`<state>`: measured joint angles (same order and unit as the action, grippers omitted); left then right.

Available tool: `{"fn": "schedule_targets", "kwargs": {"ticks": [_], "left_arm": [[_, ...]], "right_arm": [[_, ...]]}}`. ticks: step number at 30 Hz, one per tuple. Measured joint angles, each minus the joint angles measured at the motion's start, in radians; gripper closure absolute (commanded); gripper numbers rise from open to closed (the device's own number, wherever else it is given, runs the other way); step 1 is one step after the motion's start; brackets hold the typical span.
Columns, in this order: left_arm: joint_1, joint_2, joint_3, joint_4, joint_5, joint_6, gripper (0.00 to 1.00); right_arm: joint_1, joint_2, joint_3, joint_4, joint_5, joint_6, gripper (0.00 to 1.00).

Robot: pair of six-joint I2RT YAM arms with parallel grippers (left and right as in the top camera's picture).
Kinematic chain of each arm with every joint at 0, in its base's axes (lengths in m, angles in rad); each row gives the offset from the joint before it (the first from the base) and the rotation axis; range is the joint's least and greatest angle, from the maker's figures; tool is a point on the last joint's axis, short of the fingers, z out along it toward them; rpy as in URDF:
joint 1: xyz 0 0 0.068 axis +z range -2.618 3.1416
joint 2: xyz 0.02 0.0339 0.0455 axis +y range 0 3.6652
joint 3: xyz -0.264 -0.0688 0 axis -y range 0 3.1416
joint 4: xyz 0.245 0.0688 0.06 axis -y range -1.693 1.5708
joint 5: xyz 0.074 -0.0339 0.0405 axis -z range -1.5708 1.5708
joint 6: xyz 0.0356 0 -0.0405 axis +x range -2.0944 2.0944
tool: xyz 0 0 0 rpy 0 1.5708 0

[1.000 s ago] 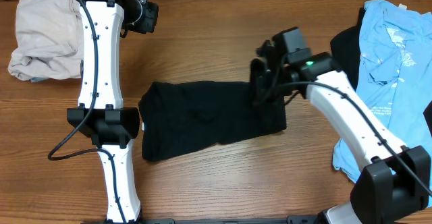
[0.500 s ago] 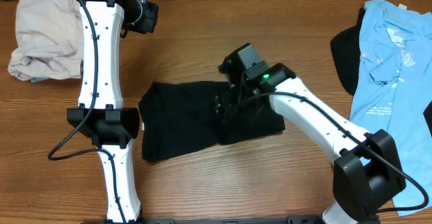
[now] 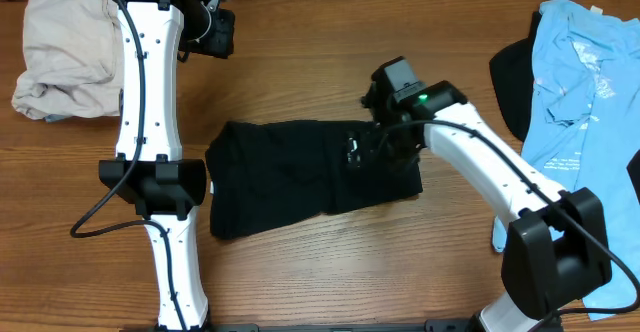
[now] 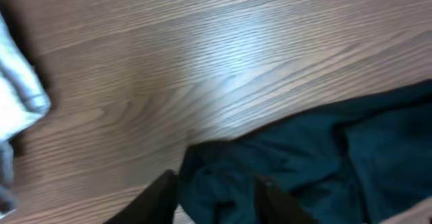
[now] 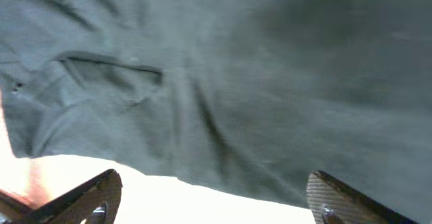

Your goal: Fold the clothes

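One wood-grain table (image 3: 300, 62) under black tee (image 3: 280, 177), cream heap (image 3: 60, 52), light-blue tee (image 3: 580, 92).

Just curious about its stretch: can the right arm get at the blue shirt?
Probably yes: the right gripper hangs open, empty, over the black shirt, and the blue shirt lies uncovered beside that arm's base.

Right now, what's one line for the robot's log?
black T-shirt: rough rectangle on table | right jaws: open above it, empty | left jaws: open, empty, away from it
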<state>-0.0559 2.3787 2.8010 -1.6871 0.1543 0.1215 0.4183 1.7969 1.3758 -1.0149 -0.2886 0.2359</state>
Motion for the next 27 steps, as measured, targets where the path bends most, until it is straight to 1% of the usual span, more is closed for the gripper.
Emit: {"fn": "schedule_targets", "kwargs": {"ticks": [4,7,12,15,20,26,27], "left_arm": [[0.026,-0.007,-0.023,0.0,0.1,-0.018,0.55],[0.044,-0.059,-0.13,0.003,0.127,-0.019,0.55],[0.058,-0.235,-0.465,0.001,0.085,-0.021,0.56],[0.057,-0.32,-0.647,0.009,0.073,-0.001,0.56],[0.056,-0.359,-0.869,0.132,0.085,0.093,0.55],[0.056,-0.359,-1.076,0.311,0.093,0.138,0.55],[0.056,-0.359,-1.107,0.325,0.093,0.141,0.51]], "right_arm": [[-0.087,-0.01,0.0,-0.06,0.005,-0.001,0.02],[-0.172,-0.031,0.0,-0.097,0.008,-0.001,0.0],[-0.293,-0.055,0.0,-0.127,0.012,-0.011,0.0],[-0.327,-0.055,0.0,-0.121,0.015,-0.026,0.0],[-0.346,-0.055,0.001,-0.09,0.016,-0.043,0.0],[-0.346,-0.055,0.0,-0.085,0.016,-0.062,0.0],[-0.346,-0.055,0.001,-0.085,0.016,-0.065,0.0]]}}
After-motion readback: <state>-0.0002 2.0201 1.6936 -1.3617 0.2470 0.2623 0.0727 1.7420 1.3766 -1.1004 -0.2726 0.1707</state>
